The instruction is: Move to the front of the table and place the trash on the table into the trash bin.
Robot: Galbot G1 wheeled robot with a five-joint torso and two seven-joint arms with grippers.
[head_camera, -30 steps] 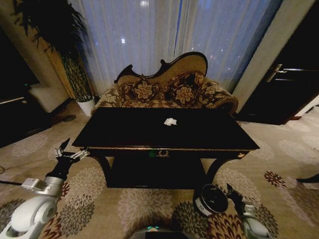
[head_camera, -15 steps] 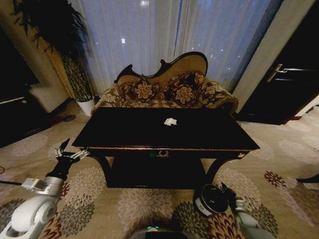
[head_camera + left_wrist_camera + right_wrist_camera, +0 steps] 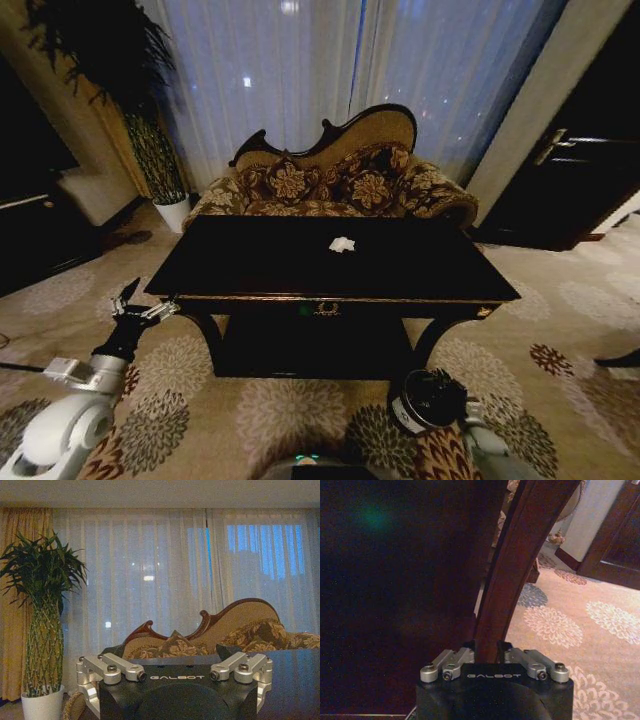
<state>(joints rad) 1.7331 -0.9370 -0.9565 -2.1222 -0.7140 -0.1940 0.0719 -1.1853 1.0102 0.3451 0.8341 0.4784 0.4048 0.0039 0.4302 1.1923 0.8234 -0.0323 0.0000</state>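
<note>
1. Lettering: "GALBOT" is printed in pale capitals on the black housing of both wrist units, readable in the left wrist view and the right wrist view.
2. Left gripper: held low at the left front corner of the table, above the carpet. Metallic silver linkages on a black body; the jaws are spread wide apart and hold nothing. In its own wrist view the left gripper faces the plant, which has a woven lattice stem in a white pot, and sheer pleated curtains.
3. Table: rectangular glossy black tabletop with gold edge trim, a gold emblem at the front centre, curved legs and a lower shelf.
4. Trash: one small crumpled white paper lump lies on the tabletop, right of centre toward the far edge.
5. Sofa: carved dark wood frame with floral upholstery, behind the table.
6. Trash bin: round, dark, with a white label band; it stands on the floral carpet just beside the table's right front leg. Writing on the band cannot be read.
7. Right gripper: low over the bin's open mouth, with the curved dark wooden table leg in line with it in its wrist view. Its jaws stand narrowly apart; whether they touch the leg cannot be told.
</note>
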